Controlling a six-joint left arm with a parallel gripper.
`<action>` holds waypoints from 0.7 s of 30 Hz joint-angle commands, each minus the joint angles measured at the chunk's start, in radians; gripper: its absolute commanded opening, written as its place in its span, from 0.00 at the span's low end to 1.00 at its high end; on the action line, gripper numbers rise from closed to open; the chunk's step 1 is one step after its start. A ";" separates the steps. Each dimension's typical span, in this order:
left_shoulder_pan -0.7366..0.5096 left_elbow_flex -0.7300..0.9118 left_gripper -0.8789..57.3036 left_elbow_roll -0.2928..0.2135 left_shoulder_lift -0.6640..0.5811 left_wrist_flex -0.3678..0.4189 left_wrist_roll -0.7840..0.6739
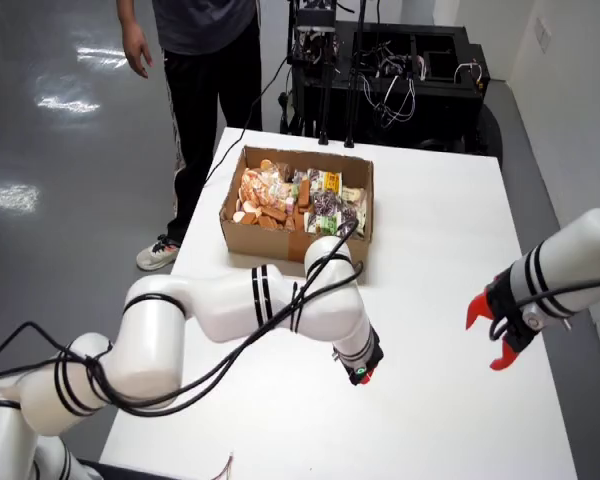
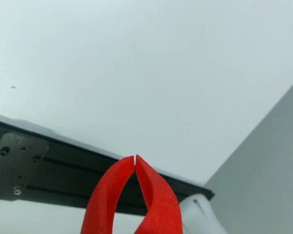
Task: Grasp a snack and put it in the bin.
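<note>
- Working arm's tool [image 1: 361, 375] points down at the bare white desk [image 1: 450, 250]; its red tips meet, closed on nothing.
- Snacks [image 1: 295, 200] fill the cardboard box [image 1: 242, 236], well behind the tool.

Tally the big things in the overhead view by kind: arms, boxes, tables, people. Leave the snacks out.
Robot arms: 2, the near arm and the right-side arm
Cardboard box: 1
Table: 1
Person: 1
Total: 5
The snacks in the box are too jumbled to count.
</note>
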 commanded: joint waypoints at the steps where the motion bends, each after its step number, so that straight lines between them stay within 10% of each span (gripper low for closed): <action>1: -0.018 -0.047 0.01 -0.020 -0.001 -0.004 0.041; 21: -0.020 -0.206 0.01 -0.055 0.038 -0.005 -0.022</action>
